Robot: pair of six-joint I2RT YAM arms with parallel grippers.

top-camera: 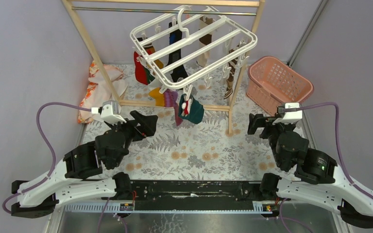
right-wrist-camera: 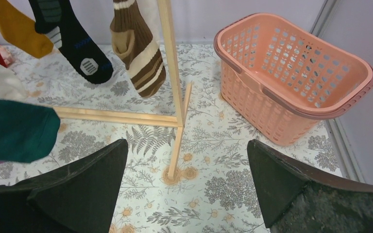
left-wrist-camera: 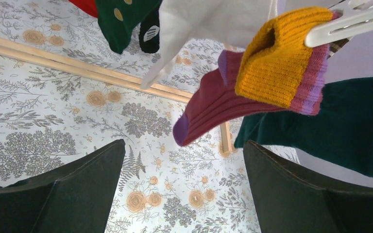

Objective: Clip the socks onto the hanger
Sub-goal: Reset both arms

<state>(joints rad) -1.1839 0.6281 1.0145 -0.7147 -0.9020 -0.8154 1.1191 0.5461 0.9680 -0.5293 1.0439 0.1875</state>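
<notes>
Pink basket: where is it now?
Top external view, far right: the pink basket stands on the floral mat, just right of the wooden rack and its right post, beyond the right hand.

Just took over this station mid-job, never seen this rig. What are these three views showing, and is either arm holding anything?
Two robot arms, each ending in a two-finger gripper. The top view looks down from behind them; the others are wrist cameras, the dark wedges being each gripper's fingers. The left gripper and right gripper are open, holding nothing. Socks hang clipped to the white hanger on a wooden rack. A pink basket stands on the flowered table at right.
</notes>
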